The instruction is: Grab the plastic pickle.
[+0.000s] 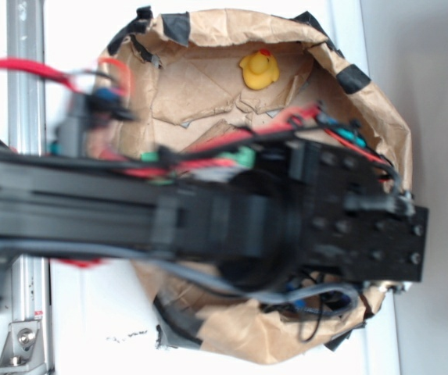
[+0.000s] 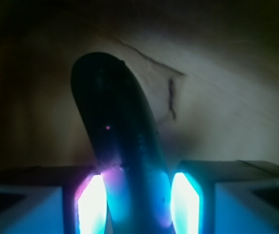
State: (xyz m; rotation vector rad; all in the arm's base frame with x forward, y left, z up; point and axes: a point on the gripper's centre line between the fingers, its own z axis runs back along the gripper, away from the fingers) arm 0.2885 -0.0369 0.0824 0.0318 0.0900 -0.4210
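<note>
Wrist view, nearest first: the hand (image 2: 138,202) has its two lit fingers (image 2: 91,204) either side of the plastic pickle (image 2: 117,141), lower end of the pickle sitting between them. The left finger looks touching it; whether the right does too, and so whether the hand is fully clenched on it, I cannot tell. Step in hand, as I judge it: closing the grasp. The next move calls for squeezing firmly, then lifting straight up, since the glossy rounded body may slip. Beyond the pickle is creased brown paper (image 2: 217,97).

Exterior view: the arm (image 1: 231,223) covers most of a paper-lined bowl (image 1: 208,94) with black tape on its rim, resting on the white tabletop (image 1: 91,320). Inside it, far from the hand, sits a yellow rubber duck (image 1: 259,69). The pickle is hidden here.
</note>
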